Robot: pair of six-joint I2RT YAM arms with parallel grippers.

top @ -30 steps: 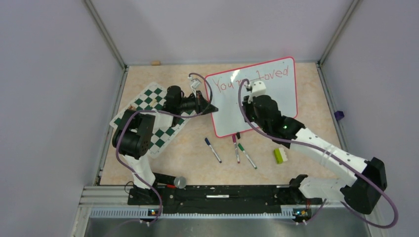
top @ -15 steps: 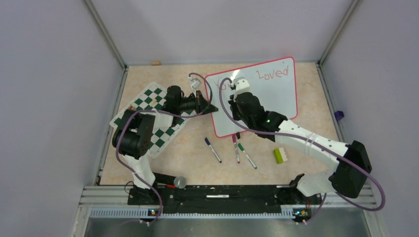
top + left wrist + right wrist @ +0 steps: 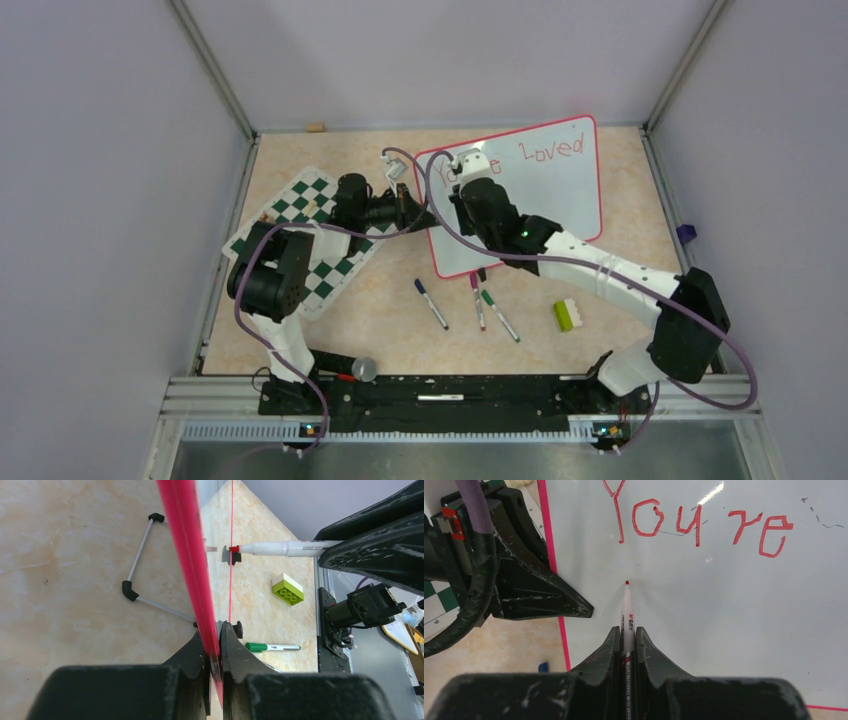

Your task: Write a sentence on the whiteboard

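The whiteboard (image 3: 560, 195) stands tilted at the back middle, with "You're Loved" written on it in red. My left gripper (image 3: 425, 217) is shut on the board's red-pink left frame (image 3: 185, 540), with both jaws pressed against it (image 3: 214, 652). My right gripper (image 3: 468, 192) is over the board's left part and is shut on a red marker (image 3: 627, 610). The marker's tip points at bare white board (image 3: 724, 605) just below the "Y" of "You're". The tip is at or very near the surface; I cannot tell if it touches. The marker also shows in the left wrist view (image 3: 280, 547).
A green-and-white chess mat (image 3: 310, 230) lies under the left arm. A blue marker (image 3: 432, 304), a pink marker (image 3: 478, 300), a green marker (image 3: 500, 315) and a lime brick (image 3: 568, 314) lie in front of the board. A small metal cylinder (image 3: 364, 369) sits by the left base.
My right arm has swept left across the board with the marker, from under "re" to under "You". The left gripper has kept its hold on the frame.
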